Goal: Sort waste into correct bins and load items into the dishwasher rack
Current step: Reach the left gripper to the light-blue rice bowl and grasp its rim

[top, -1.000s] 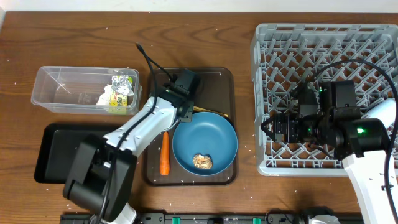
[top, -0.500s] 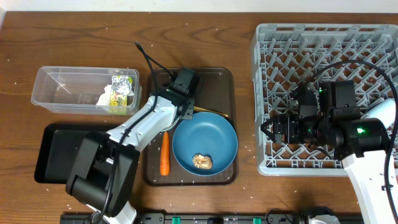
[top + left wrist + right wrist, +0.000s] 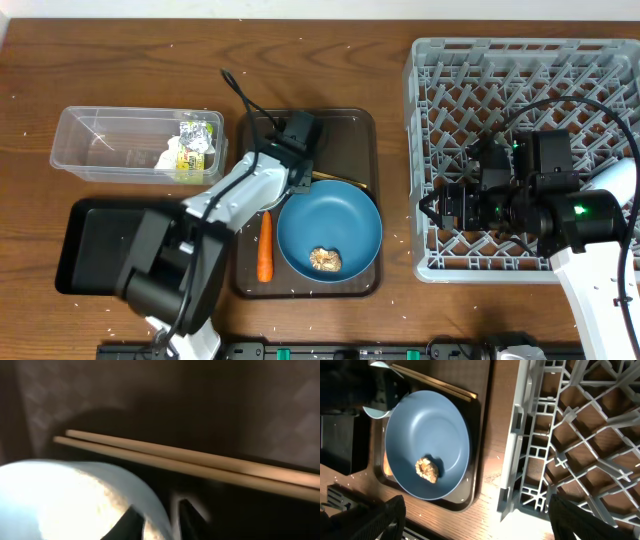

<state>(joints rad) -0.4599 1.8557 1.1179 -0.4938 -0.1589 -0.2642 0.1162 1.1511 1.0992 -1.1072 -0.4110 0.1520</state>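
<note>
Chopsticks of thin wood [image 3: 200, 462] lie on the dark brown tray [image 3: 360, 130] just beyond the small light-blue cup [image 3: 75, 495]. The left gripper [image 3: 157, 517] straddles its rim, and I cannot tell whether it is clamped. Right gripper [image 3: 480, 520] is spread wide at the edge of the light-grey lattice rack [image 3: 560, 435].

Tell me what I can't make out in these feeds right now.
left claw: the left wrist view is blurred, and glare washes out the light-blue cup; whether it grips cannot be told. Overhead, its own arm hides it.
black tray: overhead, the left arm covers its right part.
dishwasher rack: overhead, the right arm hides its middle; the frame edge cuts its right side.
</note>
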